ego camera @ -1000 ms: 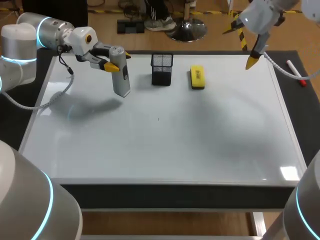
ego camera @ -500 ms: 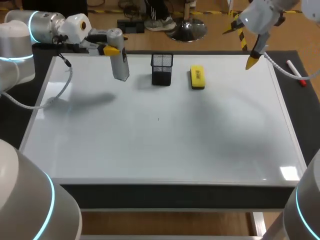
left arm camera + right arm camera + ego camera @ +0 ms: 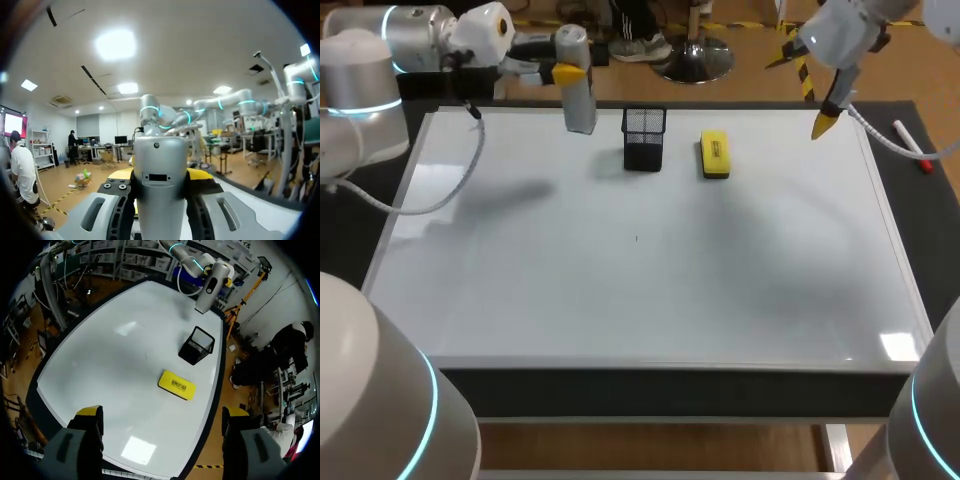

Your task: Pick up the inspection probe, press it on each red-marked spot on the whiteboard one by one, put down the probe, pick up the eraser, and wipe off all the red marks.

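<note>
**One probe in the left pincer, one eraser lying on the board**

One large white rectangular whiteboard [image 3: 650, 290] covers most of the table. Two white robot arms come in over it, one from each side.

The left arm [image 3: 380, 60] reaches along the far edge. Its gripper [image 3: 563, 72] is clamped on the single grey metal cylindrical probe [image 3: 578, 90], one yellow-tipped finger on each side of the body; the left wrist view shows the probe [image 3: 160, 185] squeezed between both fingers. The probe hangs roughly upright over the board's far edge, just left of the holder, and its shadow falls on the board well apart from it.

The right arm [image 3: 845, 35] is raised over the far right corner. Its gripper [image 3: 161, 415] is spread wide with nothing between the fingers.

One black wire-mesh pen holder [image 3: 644, 138] stands upright near the far edge. One yellow rectangular eraser [image 3: 714, 154] lies flat just to its right, apart from it.

One white marker with a red cap [image 3: 912, 145] lies off the board at the right edge.

One tiny dark speck [image 3: 636, 238] sits mid-board.
</note>
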{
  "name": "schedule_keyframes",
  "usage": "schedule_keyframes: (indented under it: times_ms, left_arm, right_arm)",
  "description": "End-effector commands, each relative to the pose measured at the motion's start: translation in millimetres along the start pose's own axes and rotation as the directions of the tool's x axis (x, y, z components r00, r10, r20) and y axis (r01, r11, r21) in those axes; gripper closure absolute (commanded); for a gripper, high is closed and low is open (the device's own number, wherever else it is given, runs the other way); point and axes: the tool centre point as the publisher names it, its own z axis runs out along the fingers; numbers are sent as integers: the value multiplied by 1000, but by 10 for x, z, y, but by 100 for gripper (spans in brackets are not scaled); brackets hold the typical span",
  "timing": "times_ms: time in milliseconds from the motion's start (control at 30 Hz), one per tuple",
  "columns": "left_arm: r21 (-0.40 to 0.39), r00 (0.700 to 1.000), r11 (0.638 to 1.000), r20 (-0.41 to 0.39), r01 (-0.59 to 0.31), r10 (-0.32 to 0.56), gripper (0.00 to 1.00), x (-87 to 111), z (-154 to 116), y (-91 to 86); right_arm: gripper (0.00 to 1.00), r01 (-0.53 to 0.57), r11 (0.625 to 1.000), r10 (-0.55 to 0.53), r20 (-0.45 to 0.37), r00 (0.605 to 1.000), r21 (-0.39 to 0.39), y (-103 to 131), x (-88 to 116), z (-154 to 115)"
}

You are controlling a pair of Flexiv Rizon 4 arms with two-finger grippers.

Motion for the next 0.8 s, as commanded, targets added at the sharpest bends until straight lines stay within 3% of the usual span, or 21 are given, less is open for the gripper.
schedule_keyframes:
  times_ms: [33,333,800]
  left_arm:
    - [-37,977,999,212,-5,13,100,-30,111,-86]
    - [-2,984,999,173,-36,36,100,-207,315,-115]
    - [52,995,998,94,-26,21,100,-378,640,43]
  right_arm:
    - [0,1,1000,-1,-4,1000,3,-3,-7,-5]
    - [0,1,1000,-1,-4,1000,3,-3,-7,-5]
    - [0,1,1000,-1,-4,1000,3,-3,-7,-5]
